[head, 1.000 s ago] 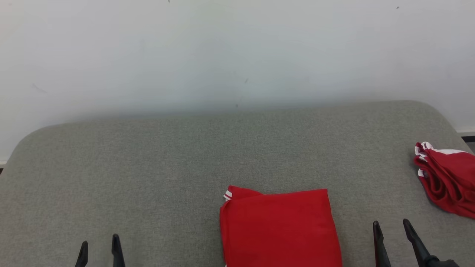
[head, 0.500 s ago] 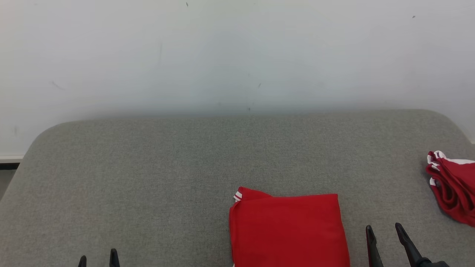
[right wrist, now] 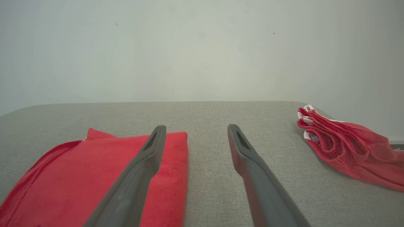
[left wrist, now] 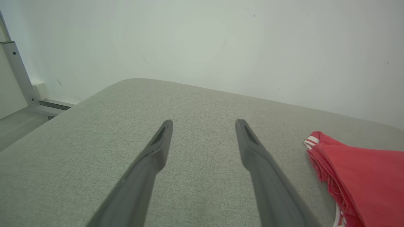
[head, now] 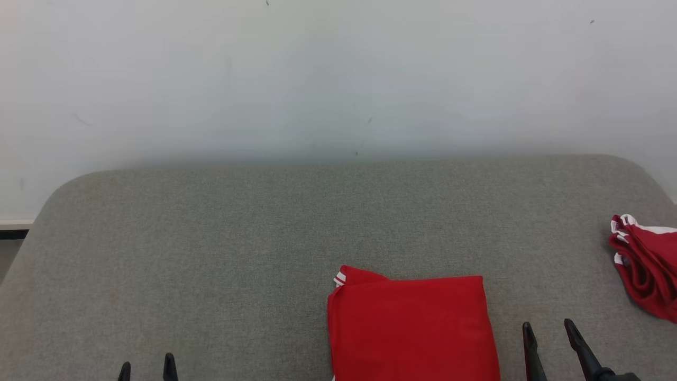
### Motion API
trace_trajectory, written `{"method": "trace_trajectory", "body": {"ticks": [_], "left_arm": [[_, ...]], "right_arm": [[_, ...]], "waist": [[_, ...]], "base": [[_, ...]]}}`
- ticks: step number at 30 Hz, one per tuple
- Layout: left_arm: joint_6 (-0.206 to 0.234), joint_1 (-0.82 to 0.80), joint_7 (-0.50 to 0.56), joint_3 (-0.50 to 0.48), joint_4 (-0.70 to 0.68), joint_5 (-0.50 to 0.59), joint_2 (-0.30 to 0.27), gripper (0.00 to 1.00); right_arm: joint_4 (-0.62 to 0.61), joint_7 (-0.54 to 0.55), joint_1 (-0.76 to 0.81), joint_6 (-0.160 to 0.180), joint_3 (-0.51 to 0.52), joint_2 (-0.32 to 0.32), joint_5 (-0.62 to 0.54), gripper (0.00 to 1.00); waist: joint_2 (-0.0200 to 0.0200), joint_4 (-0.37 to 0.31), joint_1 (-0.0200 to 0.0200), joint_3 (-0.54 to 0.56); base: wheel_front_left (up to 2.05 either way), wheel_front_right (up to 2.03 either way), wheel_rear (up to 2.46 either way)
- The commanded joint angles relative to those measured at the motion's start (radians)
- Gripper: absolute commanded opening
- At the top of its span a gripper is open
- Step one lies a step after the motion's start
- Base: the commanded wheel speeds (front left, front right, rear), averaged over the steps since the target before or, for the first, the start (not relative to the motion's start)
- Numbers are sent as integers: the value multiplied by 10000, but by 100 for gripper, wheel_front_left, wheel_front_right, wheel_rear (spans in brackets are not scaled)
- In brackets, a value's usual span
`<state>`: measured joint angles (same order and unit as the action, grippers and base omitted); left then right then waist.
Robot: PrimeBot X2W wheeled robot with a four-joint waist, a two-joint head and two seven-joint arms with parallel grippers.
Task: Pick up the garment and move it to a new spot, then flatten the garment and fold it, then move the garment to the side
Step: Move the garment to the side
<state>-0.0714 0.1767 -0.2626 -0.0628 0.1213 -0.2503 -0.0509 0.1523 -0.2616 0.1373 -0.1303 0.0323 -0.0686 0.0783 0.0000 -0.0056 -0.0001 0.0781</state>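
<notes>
Garment (head: pixel 410 328): red with white trim, folded flat on the grey pad (head: pixel 211 238), on its near side, right of centre.

Left gripper (head: pixel 147 366): fingers spread, holding nothing, over bare pad well left of the garment.

Right gripper (head: pixel 547 324): fingers spread, holding nothing, just beside the garment's right edge. Its wrist view shows one finger crossing the fold's corner; contact cannot be told.

Red heap (head: pixel 645 264): crumpled at the pad's right edge, apart from garment and grippers.
</notes>
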Motion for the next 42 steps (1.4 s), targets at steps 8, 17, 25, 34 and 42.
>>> {"method": "trace_trajectory", "body": {"ticks": [8, 17, 25, 34, 42], "left_arm": [[60, 9, -23, 54, -49, -46, 10, 100], [93, -61, -23, 176, -154, 3, 10, 100], [190, -68, -23, 457, -200, -120, 8, 100], [222, -122, -23, 621, -242, -158, 8, 100], [259, -321, -23, 859, -319, -146, 7, 100]], "right_arm": [[40, -40, -90, 1, -18, 13, -22, 100], [5, 2491, -450, 1, -97, -171, 794, 100], [-481, 6473, -695, 1, 425, -40, 1382, 100], [-578, 8988, -1229, 1, 905, -50, 1154, 100], [-86, 9597, -1746, 1, 1301, -83, 747, 100]], "waist": [[0, 123, 1, -25], [0, 342, 1, -189], [0, 761, 1, -387], [0, 1254, 1, -643], [0, 1620, 1, -1017]], "base": [[0, 0, 0], [0, 0, 0], [0, 0, 0], [0, 0, 0], [0, 0, 0]]}}
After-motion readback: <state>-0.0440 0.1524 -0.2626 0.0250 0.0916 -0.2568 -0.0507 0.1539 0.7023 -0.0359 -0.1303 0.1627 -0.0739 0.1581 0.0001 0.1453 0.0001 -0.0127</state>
